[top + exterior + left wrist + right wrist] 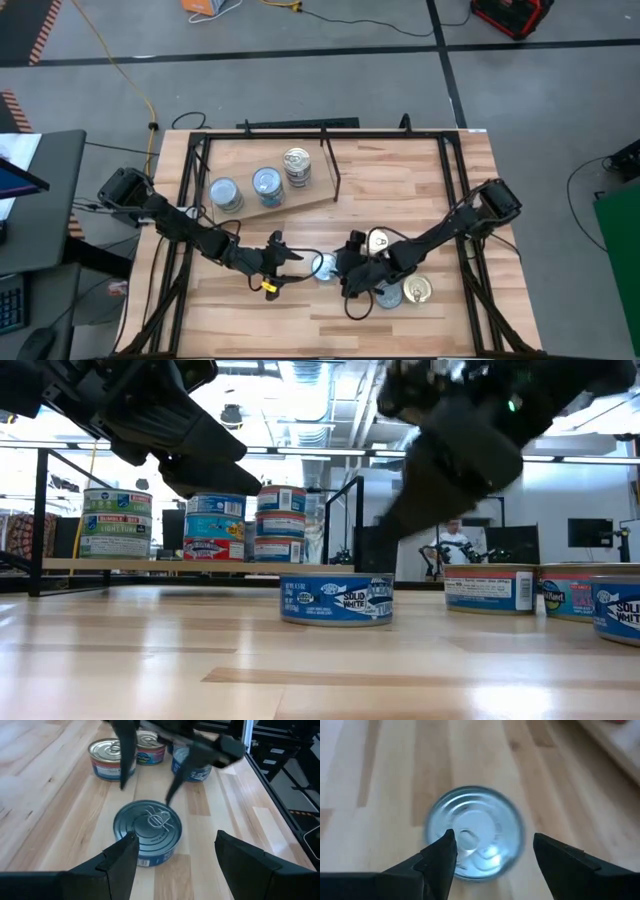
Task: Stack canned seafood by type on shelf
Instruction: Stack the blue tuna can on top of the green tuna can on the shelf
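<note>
Two grippers face each other across one lone blue-labelled tin (323,267) that sits upright on the butcher-block tabletop (300,325), in front of the shelf (300,202) and well apart from it. The left gripper (292,266) reaches toward that tin from one side with its fingers spread apart and nothing between them; in the left wrist view the silver pull-tab lid (148,823) lies just ahead of the gap and the fingertips (124,851) do not touch it. The right gripper (343,268) comes at the same tin from the opposite side, fingers likewise parted and empty; its own wrist view looks down on the lid (476,831) between the two dark fingers (441,854), with no contact visible. Just beyond the lone tin, on the right arm's side, a small cluster of loose tins (400,285) rests on the tabletop, one with a gold lid (379,241) beside the arm and one more gold-lidded tin (417,290) farther out. On the shelf, behind the lone tin, three stacks (200,525) stand in a row: the low view shows each several tins high, and a thin black rod (328,165) rises at the shelf's edge beside them.
</note>
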Controlling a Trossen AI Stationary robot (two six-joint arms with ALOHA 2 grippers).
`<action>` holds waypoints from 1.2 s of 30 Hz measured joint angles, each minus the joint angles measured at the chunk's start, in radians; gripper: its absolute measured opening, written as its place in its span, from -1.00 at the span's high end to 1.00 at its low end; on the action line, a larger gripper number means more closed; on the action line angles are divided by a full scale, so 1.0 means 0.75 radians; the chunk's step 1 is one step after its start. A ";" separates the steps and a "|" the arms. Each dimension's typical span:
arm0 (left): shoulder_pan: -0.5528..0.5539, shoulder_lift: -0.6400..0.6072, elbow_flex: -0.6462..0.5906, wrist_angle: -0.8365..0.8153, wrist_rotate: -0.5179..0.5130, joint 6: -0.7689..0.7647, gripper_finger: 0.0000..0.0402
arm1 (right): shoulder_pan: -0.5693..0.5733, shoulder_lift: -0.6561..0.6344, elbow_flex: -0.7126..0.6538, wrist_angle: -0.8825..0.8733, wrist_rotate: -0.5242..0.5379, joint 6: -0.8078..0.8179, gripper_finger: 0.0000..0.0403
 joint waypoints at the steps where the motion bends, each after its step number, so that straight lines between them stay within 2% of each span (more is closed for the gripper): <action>1: 0.000 0.000 0.000 -0.002 0.000 0.001 -0.24 | -0.001 -0.007 0.009 -0.048 0.013 0.031 -0.44; 4: 0.000 0.000 0.000 -0.003 0.001 0.001 -0.24 | -0.001 -0.012 0.013 -0.179 0.025 0.100 -0.42; 7: 0.000 0.000 0.000 -0.004 0.002 0.001 -0.24 | -0.001 -0.025 0.016 -0.181 0.022 0.118 -0.30; 15: 0.000 0.000 0.000 -0.004 -0.017 0.017 -0.24 | -0.026 -0.025 0.017 -0.145 -0.033 0.116 0.41; 19: 0.000 0.000 0.000 -0.004 -0.018 0.017 -0.24 | -0.049 -0.025 0.017 -0.134 -0.034 0.123 0.63; 30: 0.000 0.000 0.000 -0.004 -0.018 0.017 -0.24 | -0.114 -0.025 0.018 -0.125 -0.136 0.184 0.67; 36: 0.000 -0.001 0.000 -0.009 -0.018 0.017 -0.24 | -0.104 0.070 0.023 -0.054 -0.159 0.197 0.67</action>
